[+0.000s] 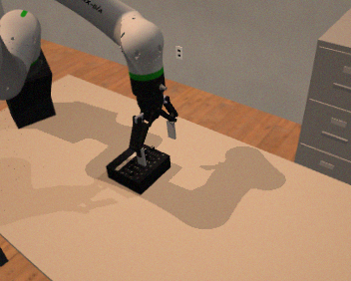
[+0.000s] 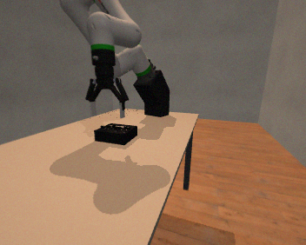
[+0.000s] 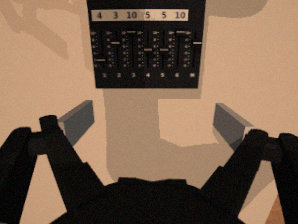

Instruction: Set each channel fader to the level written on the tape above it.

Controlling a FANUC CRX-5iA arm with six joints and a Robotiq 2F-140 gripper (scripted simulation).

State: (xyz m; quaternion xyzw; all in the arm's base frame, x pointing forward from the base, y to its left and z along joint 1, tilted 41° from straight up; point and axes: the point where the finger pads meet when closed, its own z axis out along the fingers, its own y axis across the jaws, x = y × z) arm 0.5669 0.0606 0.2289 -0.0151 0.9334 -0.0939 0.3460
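The black lighting desk (image 1: 139, 170) stands flat on the tan table; it also shows in the exterior view (image 2: 116, 133) and at the top of the wrist view (image 3: 146, 44). Its tape (image 3: 140, 15) reads 4, 3, 10, 5, 5, 10. The channel 1 cap (image 3: 100, 60) sits low. Caps 3 (image 3: 131, 32) and 6 (image 3: 180, 32) sit at the top. Caps 4 (image 3: 148, 49) and 5 (image 3: 163, 49) sit near mid scale. Cap 2 (image 3: 115, 43) and the master cap (image 3: 197, 43) sit fairly high. My gripper (image 1: 156, 141) (image 3: 153, 112) is open and empty, a little above the desk's near side, touching nothing.
The robot's black base (image 1: 30, 97) stands at the back left of the table. A grey filing cabinet (image 1: 334, 100) stands on the floor beyond the table's back edge, at the right. The table's edge (image 2: 176, 174) runs close on the right in the exterior view.
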